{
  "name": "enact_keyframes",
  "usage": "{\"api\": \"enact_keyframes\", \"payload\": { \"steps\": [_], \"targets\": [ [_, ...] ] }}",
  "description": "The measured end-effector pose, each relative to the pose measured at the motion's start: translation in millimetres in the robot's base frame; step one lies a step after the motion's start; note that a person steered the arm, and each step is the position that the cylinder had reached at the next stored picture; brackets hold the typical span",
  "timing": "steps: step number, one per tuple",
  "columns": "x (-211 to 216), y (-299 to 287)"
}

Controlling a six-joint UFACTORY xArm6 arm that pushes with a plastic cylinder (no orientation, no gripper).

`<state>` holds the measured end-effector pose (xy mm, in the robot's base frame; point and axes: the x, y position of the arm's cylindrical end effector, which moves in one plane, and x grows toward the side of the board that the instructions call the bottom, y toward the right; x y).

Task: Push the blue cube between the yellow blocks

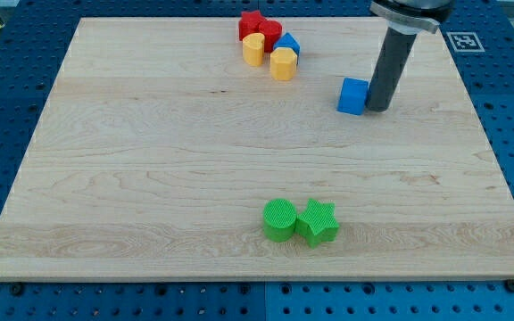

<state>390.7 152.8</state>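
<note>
The blue cube [352,95] sits on the wooden board toward the view's upper right. My tip [377,108] rests right beside the cube's right side, touching or nearly touching it. Two yellow blocks stand at the view's top centre: a yellow cylinder-like block [253,50] on the left and a yellow rounded block [283,64] just right and below it, close together with only a narrow gap. The cube lies to the right of and below them.
Two red blocks [259,26] sit just above the yellow ones, and a second blue block [287,44] touches them on the right. A green cylinder [280,219] and a green star [318,222] sit near the view's bottom centre. The board [150,178] lies on a blue perforated table.
</note>
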Motion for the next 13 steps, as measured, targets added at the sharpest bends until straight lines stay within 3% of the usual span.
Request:
{"api": "enact_keyframes", "payload": {
  "steps": [3, 5, 7, 9, 11, 13],
  "targets": [
    [-36.4, -54.5],
    [-36.8, -78.6],
    [-29.6, -118.9],
    [22.8, -125.8],
    [10.8, -183.7],
    [3.2, -183.7]
  ]
}}
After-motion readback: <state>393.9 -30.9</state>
